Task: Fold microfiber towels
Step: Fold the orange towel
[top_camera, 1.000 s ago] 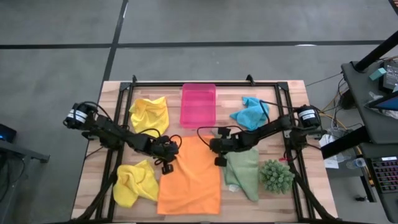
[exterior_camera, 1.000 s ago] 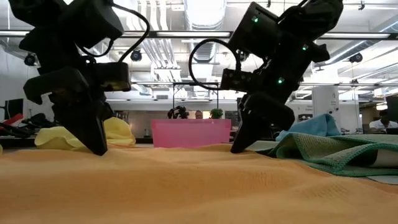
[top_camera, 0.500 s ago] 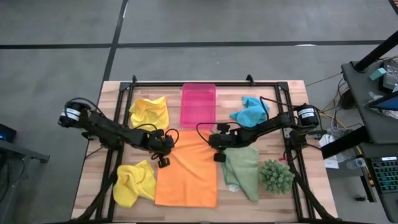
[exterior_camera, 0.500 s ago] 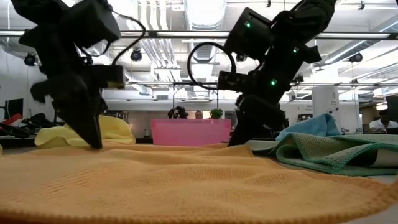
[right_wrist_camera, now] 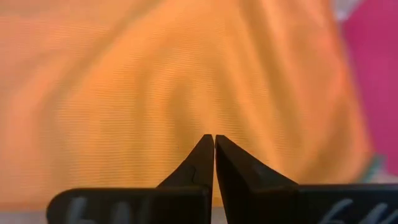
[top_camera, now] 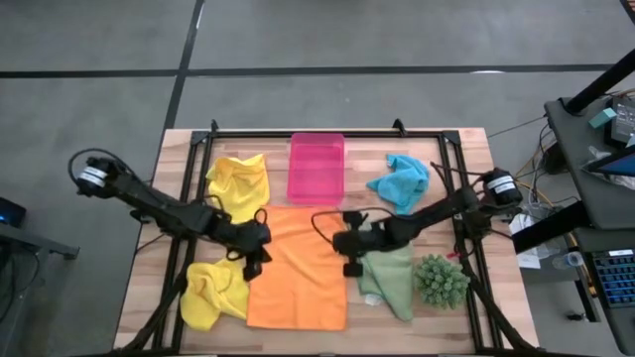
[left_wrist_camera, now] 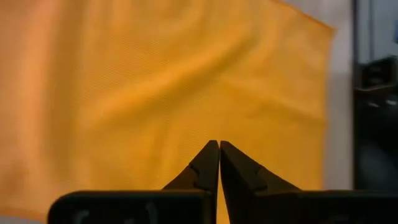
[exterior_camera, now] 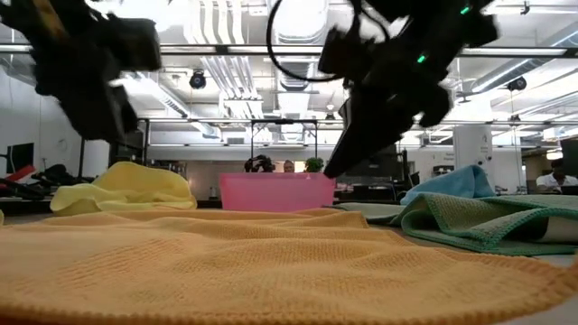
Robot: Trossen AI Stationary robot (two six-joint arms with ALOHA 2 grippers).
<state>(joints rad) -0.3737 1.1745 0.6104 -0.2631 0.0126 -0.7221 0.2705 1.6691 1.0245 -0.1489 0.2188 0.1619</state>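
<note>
Orange towel (top_camera: pixel 298 266) spread flat on the wooden surface (top_camera: pixel 149 268), lying between the two tools. Left tool (top_camera: pixel 254 241) hangs over the towel's left edge with fingers pressed together, holding nothing; right tool (top_camera: pixel 349 244) hangs over its right edge, likewise closed and empty. In the low view both tools are raised clear of the cloth. Light green towel (top_camera: pixel 389 278) lies just beside the right tool; one yellow towel (top_camera: pixel 215 293) lies near the left tool, the other (top_camera: pixel 240 182) beyond it. Turquoise towel (top_camera: pixel 399 181) lies beyond the right tool. No legible writing.
</note>
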